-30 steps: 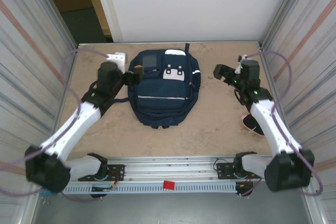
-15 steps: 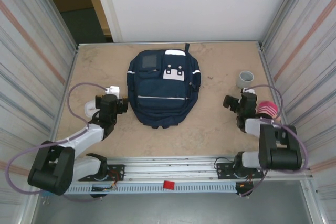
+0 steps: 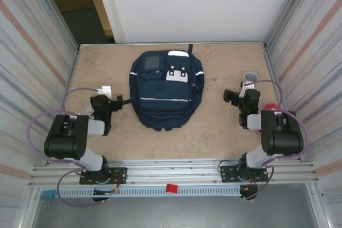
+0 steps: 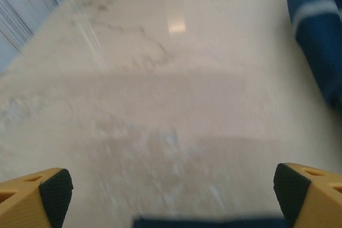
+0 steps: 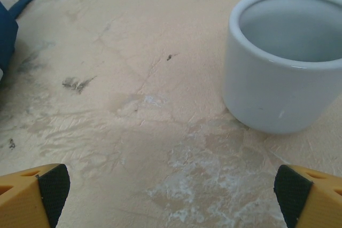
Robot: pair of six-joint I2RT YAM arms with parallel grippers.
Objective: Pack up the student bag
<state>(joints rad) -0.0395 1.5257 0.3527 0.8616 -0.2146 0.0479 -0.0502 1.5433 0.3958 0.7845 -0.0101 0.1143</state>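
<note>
Student bag (image 3: 165,90) unmoved; both arms have folded back, pincers wide apart.

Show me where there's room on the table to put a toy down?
Bare tan tabletop lies between the big navy blue fabric backpack and the pale grey ceramic cup, and along the near edge. It's crowded where both arms fold up.

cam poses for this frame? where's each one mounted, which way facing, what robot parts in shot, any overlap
Top external: above and behind the bases, looking down at the student bag on the table; both arms show, folded back.
Left wrist: low, facing along the table; open left gripper, bag edge at right.
Right wrist: low, facing a white cup; open right gripper.
Shared: bag in all three views; cup in top and right wrist views.
</note>
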